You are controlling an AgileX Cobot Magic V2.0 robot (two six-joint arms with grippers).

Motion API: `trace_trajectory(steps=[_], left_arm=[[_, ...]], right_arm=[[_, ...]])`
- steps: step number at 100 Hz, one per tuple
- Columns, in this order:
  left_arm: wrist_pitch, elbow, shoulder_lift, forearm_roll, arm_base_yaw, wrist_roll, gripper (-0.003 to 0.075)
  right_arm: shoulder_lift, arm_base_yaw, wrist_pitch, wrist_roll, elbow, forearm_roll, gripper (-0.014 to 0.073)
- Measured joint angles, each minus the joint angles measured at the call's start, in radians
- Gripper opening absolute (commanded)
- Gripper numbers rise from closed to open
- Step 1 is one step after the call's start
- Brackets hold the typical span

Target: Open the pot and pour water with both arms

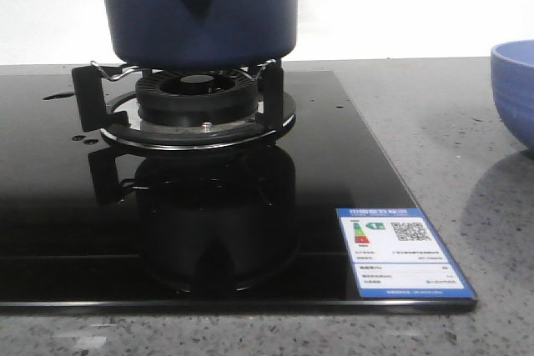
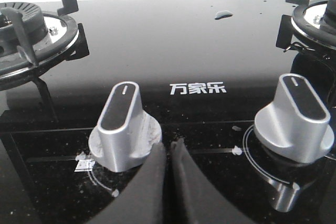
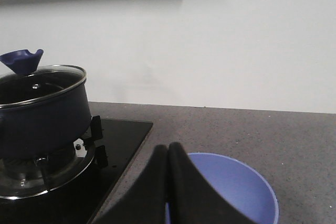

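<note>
The dark navy pot (image 1: 198,7) stands on the gas burner's supports (image 1: 197,102), its handle socket with the round hole facing the front camera. In the right wrist view the pot (image 3: 39,116) carries a glass lid with a blue knob (image 3: 22,60). My right gripper (image 3: 168,150) is shut and empty, hovering above the near rim of a light blue bowl (image 3: 239,184), well to the pot's right. Over the black glass hob, beside a silver knob (image 2: 122,124), my left gripper (image 2: 168,148) is also shut with nothing in it. Neither gripper shows in the front view.
The light blue bowl (image 1: 516,89) sits on the grey speckled counter right of the hob. A second silver knob (image 2: 295,116) and another burner (image 2: 26,35) lie on the black glass. An energy label (image 1: 400,249) sticks to the hob's front right corner.
</note>
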Motion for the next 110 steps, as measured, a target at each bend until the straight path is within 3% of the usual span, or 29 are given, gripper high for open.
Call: trace_trajectory(steps=[40,58,81,110], left_arm=[[0.0,0.0,0.0,0.0,0.0,0.0,-0.002],[0.0,0.0,0.0,0.0,0.0,0.0,-0.002],[0.001,0.0,0.0,0.0,0.0,0.0,-0.002],[0.001,0.0,0.0,-0.005,0.0,0.0,-0.002]], right_arm=[[0.0,-0.009,-0.017,0.004,0.03,-0.051,-0.0063],[0.0,-0.082,-0.145,0.131,0.216,-0.148,-0.0063],[0.0,-0.155,-0.299,0.174,0.462,-0.222,-0.0063],[-0.092,-0.158,-0.159,0.176,0.464,-0.224,-0.0063]])
